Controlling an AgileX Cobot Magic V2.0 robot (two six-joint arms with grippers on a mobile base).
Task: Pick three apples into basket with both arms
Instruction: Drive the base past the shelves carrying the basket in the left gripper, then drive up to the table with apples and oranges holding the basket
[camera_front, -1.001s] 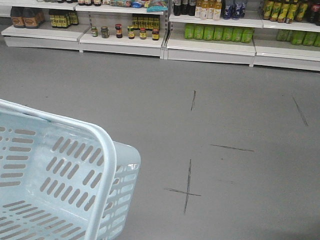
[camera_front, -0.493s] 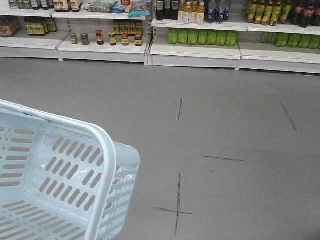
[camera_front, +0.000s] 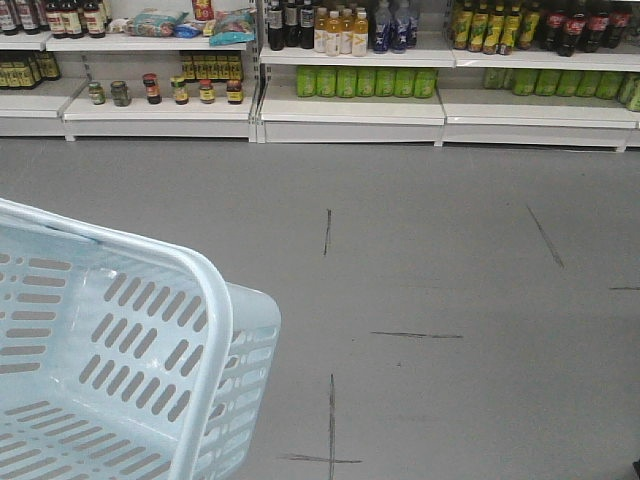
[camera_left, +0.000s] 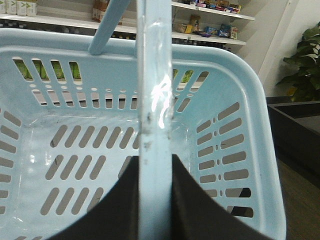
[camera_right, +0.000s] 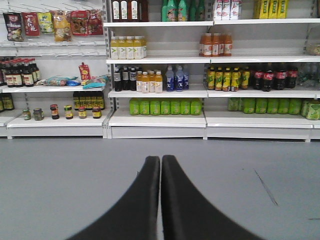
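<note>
Left fingers (camera_left: 107, 210) clamped on basket handle (camera_left: 155, 100); right fingers (camera_right: 145, 200) pressed together, holding nothing.

Left end effector (camera_left: 153, 160), clamping basket handle (camera_left: 155, 90); right end effector (camera_right: 160, 162), closed (fingers (camera_right: 142, 200) touching)

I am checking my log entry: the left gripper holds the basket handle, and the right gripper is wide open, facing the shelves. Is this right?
Only the right gripper is wrong: the right wrist view shows it shut, facing the shelves. The left gripper does hold the basket handle.
</note>
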